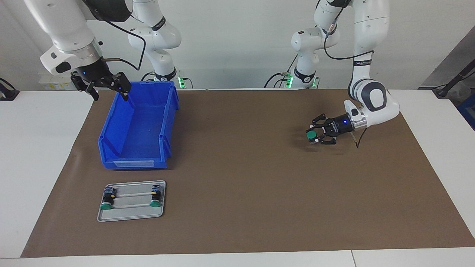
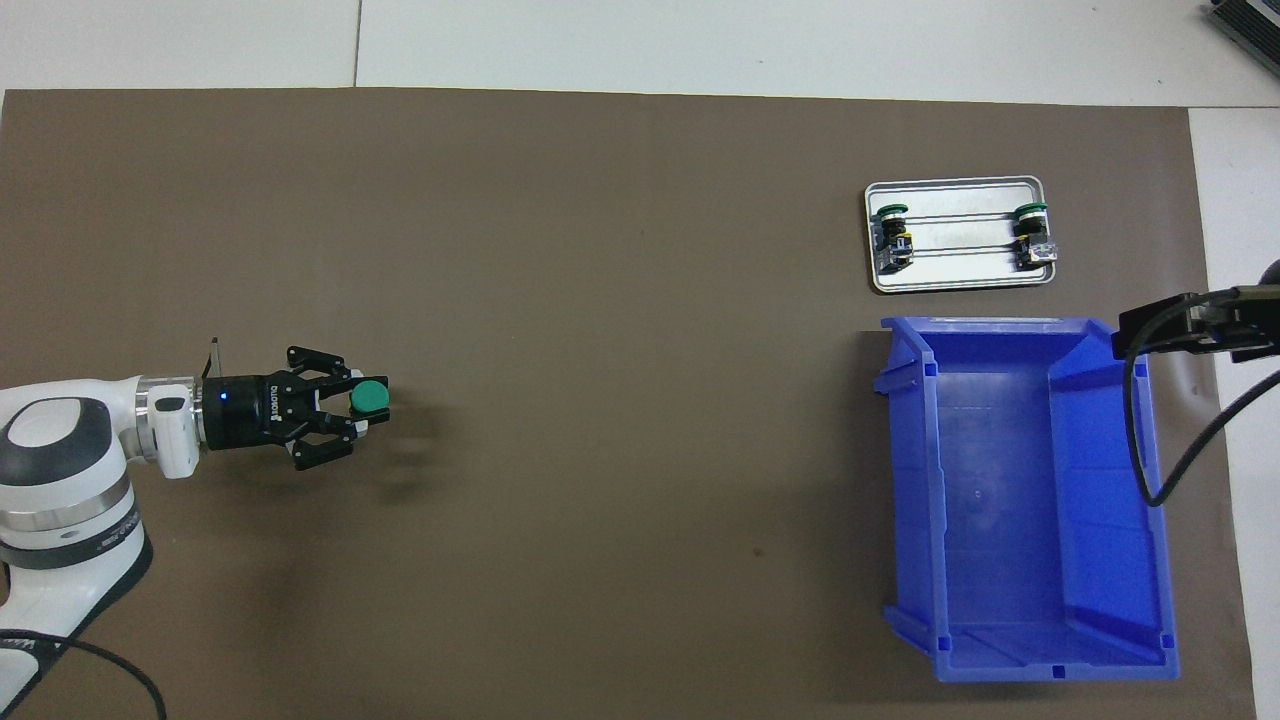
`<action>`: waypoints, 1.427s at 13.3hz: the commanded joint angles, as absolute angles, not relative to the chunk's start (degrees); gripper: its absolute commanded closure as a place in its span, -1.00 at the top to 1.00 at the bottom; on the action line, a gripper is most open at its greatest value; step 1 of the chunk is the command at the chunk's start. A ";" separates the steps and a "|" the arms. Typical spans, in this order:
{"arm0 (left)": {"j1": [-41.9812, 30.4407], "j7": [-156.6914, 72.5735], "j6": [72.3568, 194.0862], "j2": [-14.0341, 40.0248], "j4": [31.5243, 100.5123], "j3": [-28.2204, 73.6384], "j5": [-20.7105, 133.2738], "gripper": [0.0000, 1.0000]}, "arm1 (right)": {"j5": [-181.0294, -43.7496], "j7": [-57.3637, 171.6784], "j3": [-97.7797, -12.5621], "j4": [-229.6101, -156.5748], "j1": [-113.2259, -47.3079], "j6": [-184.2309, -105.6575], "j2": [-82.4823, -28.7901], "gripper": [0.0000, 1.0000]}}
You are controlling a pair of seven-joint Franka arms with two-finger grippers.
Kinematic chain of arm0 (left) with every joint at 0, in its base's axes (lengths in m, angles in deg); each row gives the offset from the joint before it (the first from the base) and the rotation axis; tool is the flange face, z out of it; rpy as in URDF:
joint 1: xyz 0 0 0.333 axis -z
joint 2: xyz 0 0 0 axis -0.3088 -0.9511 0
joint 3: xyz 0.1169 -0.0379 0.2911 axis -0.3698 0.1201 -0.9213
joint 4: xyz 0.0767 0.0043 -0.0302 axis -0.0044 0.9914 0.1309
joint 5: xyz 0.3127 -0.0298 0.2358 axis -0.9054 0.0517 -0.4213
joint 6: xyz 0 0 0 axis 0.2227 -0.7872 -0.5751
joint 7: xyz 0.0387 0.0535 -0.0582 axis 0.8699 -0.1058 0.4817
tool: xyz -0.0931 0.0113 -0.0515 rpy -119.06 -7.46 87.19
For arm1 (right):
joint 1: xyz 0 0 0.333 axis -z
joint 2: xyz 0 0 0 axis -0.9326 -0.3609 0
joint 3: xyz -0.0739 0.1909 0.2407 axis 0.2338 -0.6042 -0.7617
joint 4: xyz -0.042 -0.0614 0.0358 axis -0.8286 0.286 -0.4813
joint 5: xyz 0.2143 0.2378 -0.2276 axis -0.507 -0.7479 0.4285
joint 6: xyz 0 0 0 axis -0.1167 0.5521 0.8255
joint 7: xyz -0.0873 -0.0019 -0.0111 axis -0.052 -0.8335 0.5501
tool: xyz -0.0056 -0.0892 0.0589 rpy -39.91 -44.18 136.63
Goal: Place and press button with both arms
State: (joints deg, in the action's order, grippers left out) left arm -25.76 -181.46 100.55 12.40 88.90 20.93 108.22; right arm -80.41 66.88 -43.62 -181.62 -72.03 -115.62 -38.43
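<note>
Left black two-finger gripper [image 1: 315,135] pinches a green-capped push-button [image 1: 311,135] over the brown mat's [image 1: 237,178] left-arm end. The facing view shows the right gripper [image 1: 107,87] spread above the blue plastic bin's [image 1: 138,126] corner.

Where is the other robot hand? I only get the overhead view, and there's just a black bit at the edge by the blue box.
Observer: The right gripper hangs open over the rim of the blue bin, at the end of it nearest the metal tray.
Operator: Is it holding something?
Observer: No, there is nothing between its fingers.
Operator: Is the green button lying on the mat?
Observer: No. The left gripper holds it just clear of the mat, with a shadow underneath.
</note>
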 commanded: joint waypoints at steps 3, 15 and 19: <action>-21.25 -186.86 102.85 11.90 90.50 20.47 121.39 -0.95 | -80.48 67.62 -44.98 -183.30 -70.95 -115.76 -36.87 0.99; -13.86 -201.18 102.86 3.02 90.23 20.30 144.17 -0.84 | -80.48 67.62 -44.98 -183.30 -70.95 -115.76 -36.87 0.99; -13.86 -206.46 97.86 3.54 94.97 20.30 144.17 -0.85 | -80.48 67.53 -44.98 -183.30 -70.95 -115.76 -36.87 0.99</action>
